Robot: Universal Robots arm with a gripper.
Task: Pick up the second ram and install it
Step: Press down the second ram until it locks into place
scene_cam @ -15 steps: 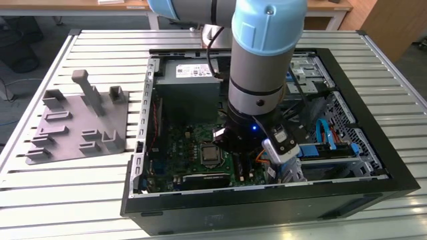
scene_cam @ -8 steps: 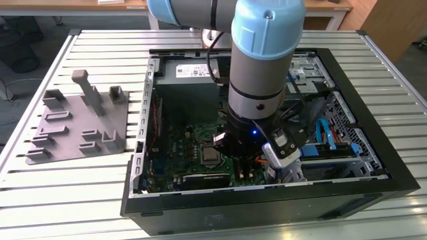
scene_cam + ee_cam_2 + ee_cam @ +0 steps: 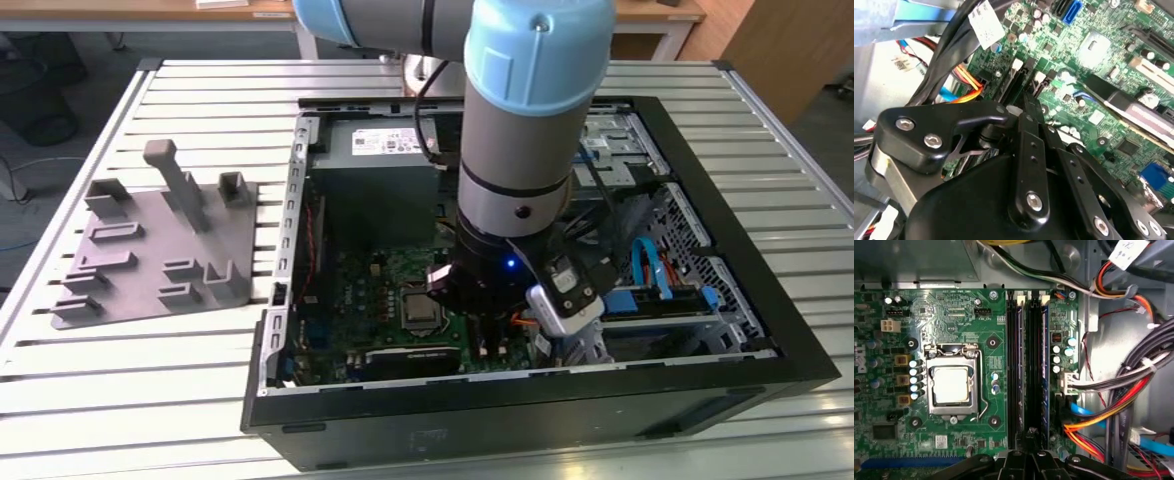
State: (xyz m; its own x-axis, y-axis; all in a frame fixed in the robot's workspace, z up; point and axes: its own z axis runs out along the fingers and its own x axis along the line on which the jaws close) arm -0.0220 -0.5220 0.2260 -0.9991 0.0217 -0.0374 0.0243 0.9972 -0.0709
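The tool (image 3: pixel 1030 442) hangs low inside the open computer case (image 3: pixel 747 330) at centre frame in the exterior view, over the green motherboard (image 3: pixel 954 305); its tips meet at the black memory slots (image 3: pixel 1021 370). It grips nothing; a blue ram (image 3: pixel 1044 365) stands seated in the neighbouring slot.

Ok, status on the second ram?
End effector at the memory slots. Blue ram stick seated in one slot. Cable bundle alongside, not across them.

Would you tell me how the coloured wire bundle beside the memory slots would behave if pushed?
The wire bundle is thin and lies in loose curves, so it is probably floppy and light. Its strands run side by side, so they would likely shift together and spring back a little.
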